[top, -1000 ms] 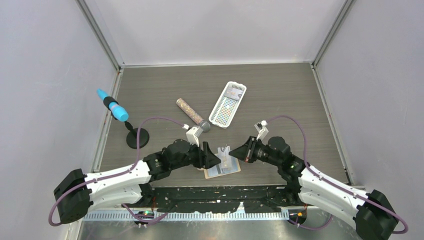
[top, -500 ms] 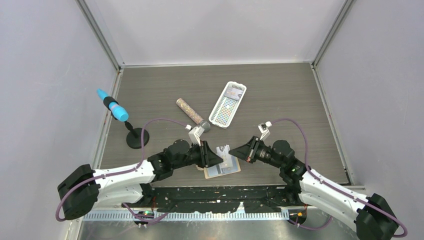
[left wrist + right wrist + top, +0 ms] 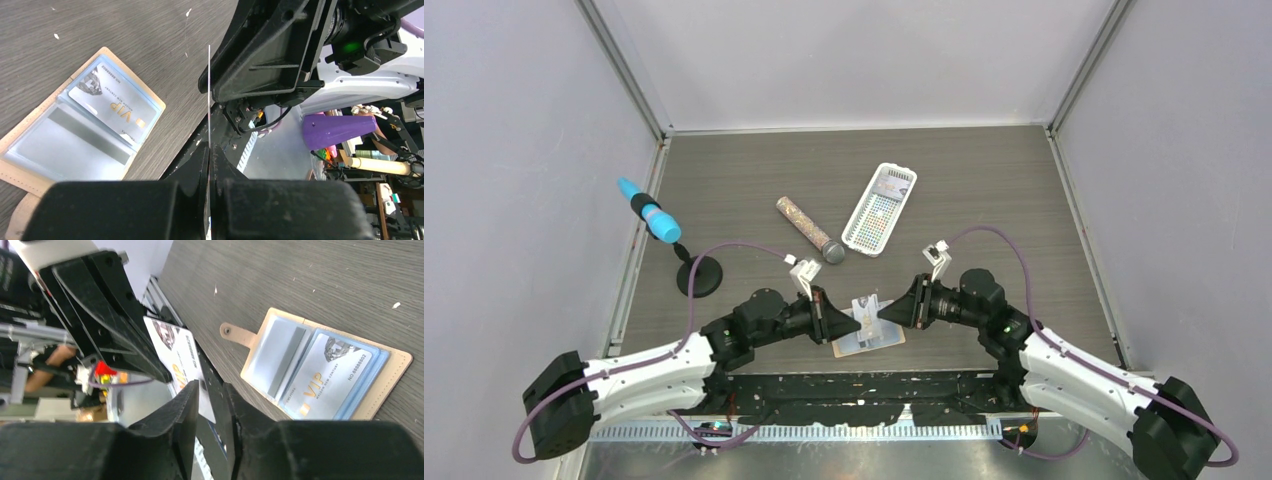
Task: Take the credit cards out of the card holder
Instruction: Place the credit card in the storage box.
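Note:
The tan card holder (image 3: 870, 340) lies open on the table near its front edge, and one VIP credit card (image 3: 330, 377) still sits in its right pocket (image 3: 117, 105). Above it my left gripper (image 3: 854, 322) is shut on a second credit card (image 3: 175, 357), which shows edge-on (image 3: 208, 90) in the left wrist view between its shut jaws (image 3: 210, 147). My right gripper (image 3: 894, 311) faces it from the right. Its jaws (image 3: 210, 387) stand apart around the card's near corner, with a gap showing.
A glittery tube (image 3: 809, 230) and a white slotted basket (image 3: 880, 208) lie behind the grippers. A blue microphone (image 3: 649, 212) stands on a black base (image 3: 699, 275) at the left. The table's front edge runs just below the card holder.
My left gripper has closed on the lifted card. My right gripper, which was shut on that card, has opened off it. Both arms shifted slightly.

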Controlling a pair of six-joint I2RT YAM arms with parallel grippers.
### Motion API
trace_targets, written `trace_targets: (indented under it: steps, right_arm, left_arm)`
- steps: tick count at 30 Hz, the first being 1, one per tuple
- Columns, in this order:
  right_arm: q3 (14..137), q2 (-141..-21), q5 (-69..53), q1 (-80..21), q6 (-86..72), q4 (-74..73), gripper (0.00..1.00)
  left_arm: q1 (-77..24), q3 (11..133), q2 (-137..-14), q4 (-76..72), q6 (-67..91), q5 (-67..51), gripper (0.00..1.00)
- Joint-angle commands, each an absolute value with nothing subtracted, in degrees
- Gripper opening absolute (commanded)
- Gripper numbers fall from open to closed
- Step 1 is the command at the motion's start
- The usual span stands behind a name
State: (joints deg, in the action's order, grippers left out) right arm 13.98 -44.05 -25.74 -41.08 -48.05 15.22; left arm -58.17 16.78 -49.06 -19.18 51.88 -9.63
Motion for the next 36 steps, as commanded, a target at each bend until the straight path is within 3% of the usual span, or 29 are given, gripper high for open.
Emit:
trace_targets:
  steps: [1,4,6,15,26,36]
  right_arm:
    - [19.3,-44.2,-33.0,-39.9,-36.3,7.4,0.34]
    - [21.9,-43.6,-37.5,-38.3,-31.0,4.7,0.45]
    - [23.6,-42.4,-39.7,-37.6,-28.2,2.8,0.47]
    - [31.9,-47.2,-49.1,-37.2,-20.6,-4.7,0.46]
    - [33.7,-58.5,-54.5,-38.2,-18.4,-2.9,0.45]
    - [33.2,-61.9,-54.8,-40.1,-18.2,-0.8,0.42]
  left_arm:
    - [-57.8,16.0,-45.3,-19.2,48.1,-10.5,0.00]
    - [-57.7,16.1,-43.9,-17.3,46.3,-13.4,0.00]
    - [-57.7,16.8,-43.3,-15.1,45.0,-15.8,0.00]
    - [-57.6,20.4,-46.0,-8.8,41.3,-26.0,0.00]
    - [-57.7,21.4,-49.7,-10.5,40.9,-28.7,0.00]
    - [-57.7,21.9,-52.1,-11.8,40.7,-30.2,0.00]
